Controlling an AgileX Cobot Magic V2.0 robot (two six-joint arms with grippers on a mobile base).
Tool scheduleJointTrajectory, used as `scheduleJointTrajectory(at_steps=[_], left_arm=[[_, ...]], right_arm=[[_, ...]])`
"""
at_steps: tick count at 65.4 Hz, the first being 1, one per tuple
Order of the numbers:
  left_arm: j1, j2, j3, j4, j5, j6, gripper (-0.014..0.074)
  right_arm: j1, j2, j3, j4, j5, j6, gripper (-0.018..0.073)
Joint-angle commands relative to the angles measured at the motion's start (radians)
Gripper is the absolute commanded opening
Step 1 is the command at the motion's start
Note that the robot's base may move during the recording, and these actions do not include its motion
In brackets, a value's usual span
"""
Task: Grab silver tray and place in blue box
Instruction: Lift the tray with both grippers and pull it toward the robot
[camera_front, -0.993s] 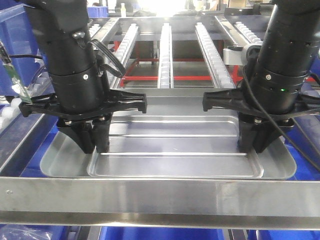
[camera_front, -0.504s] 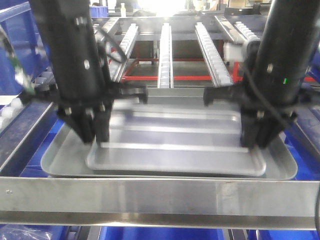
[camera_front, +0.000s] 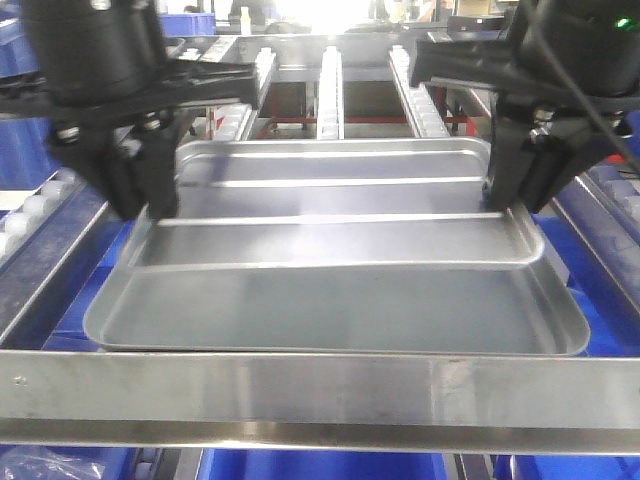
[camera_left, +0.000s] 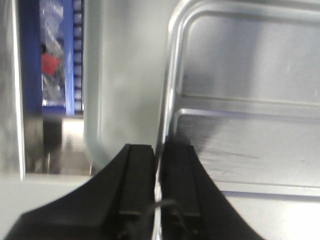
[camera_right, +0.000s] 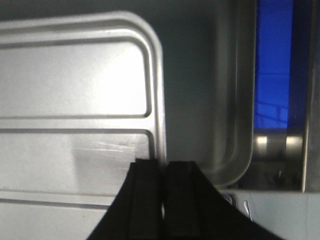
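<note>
The silver tray hangs in the air, its far side higher than its near side, with two long ridges across its recessed panel. My left gripper is shut on its left rim and my right gripper on its right rim. In the left wrist view the black fingers of the gripper pinch the tray's raised edge. In the right wrist view the gripper clamps the rim of the tray near a rounded corner. Parts of the blue box show below, also in the right wrist view.
A second, similar silver tray lies directly beneath the held one, also seen from the wrists. A steel cross rail runs along the front. Roller conveyor rails stand behind. A plastic bag with something red lies at the left.
Both grippers have risen with the tray clamped by its side rims, lifting it off the tray underneath and a little towards the front.
</note>
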Motion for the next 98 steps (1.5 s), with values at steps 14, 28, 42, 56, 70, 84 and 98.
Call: scheduleJointTrajectory(at_steps=[14, 28, 42, 56, 70, 84, 98], left_arm=[[-0.127, -0.197, 0.132, 0.079, -0.014, -0.178, -0.0006], [-0.245, -0.257, 0.215, 0.146, -0.01, -0.305, -0.0005], [-0.251, -0.257, 0.236, 0.163, -0.022, -0.315, -0.0004], [-0.251, -0.257, 0.236, 0.161, -0.018, -0.282, -0.0004], [-0.251, -0.257, 0.236, 0.161, -0.018, -0.282, -0.0004], [-0.251, -0.257, 0.236, 0.161, -0.018, -0.282, -0.0004], [-0.251, -0.257, 0.236, 0.161, -0.018, -0.282, -0.0005]], right_arm=[[0.122, -0.201, 0.157, -0.113, -0.033, 0.176, 0.0066], [0.222, -0.28, 0.223, -0.173, 0.005, 0.282, 0.0066], [0.258, -0.283, 0.228, -0.203, 0.018, 0.322, 0.0068], [0.258, -0.283, 0.228, -0.202, 0.021, 0.322, 0.0068], [0.258, -0.271, 0.228, -0.22, 0.026, 0.322, 0.0068], [0.258, -0.257, 0.228, -0.222, 0.023, 0.322, 0.0068], [0.258, -0.257, 0.228, -0.225, 0.023, 0.322, 0.0068]])
